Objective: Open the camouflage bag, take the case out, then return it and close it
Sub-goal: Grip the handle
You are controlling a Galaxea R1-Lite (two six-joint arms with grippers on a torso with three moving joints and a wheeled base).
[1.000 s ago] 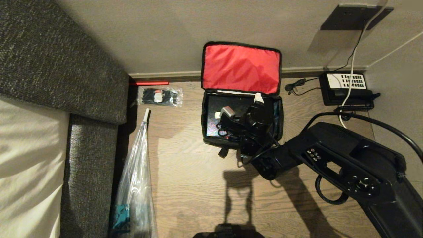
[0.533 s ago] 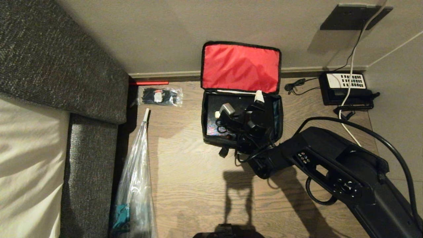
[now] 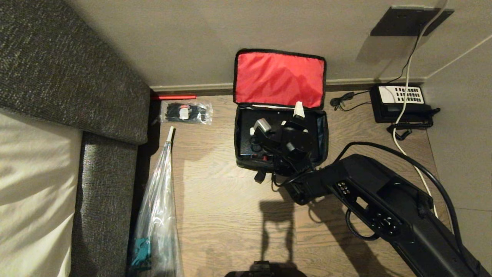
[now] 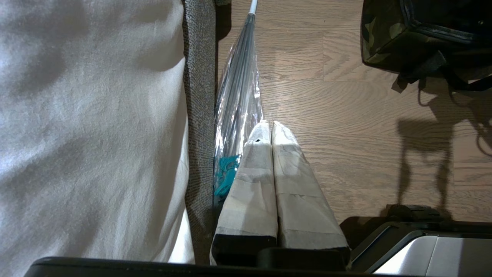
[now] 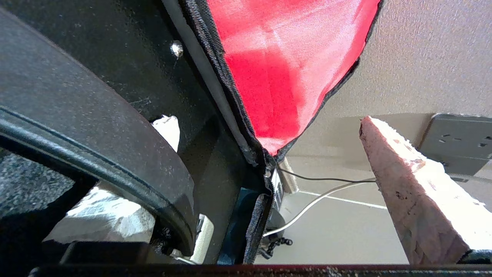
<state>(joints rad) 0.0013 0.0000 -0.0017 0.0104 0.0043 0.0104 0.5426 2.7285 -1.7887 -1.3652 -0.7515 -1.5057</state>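
The wooden floor (image 3: 223, 200) is carrying everything here, with a grey sofa (image 3: 57, 69) running along the robot's left. The camouflage bag (image 3: 241, 159) is standing against the wall with its red-lined lid (image 3: 280, 79) thrown fully back, so step 1, opening, is looking done. The case (image 3: 246, 134) is lying flat inside the bag, not yet lifted out; removing, returning and closing are all appearing to remain. The right gripper (image 3: 286, 122) is reaching down into the bag with its jaws spread wide and released, 1 finger under the case's strap handle (image 5: 96, 127), the other outside. The left gripper (image 4: 271, 127) is sitting parked near the sofa, clenched on nothing.
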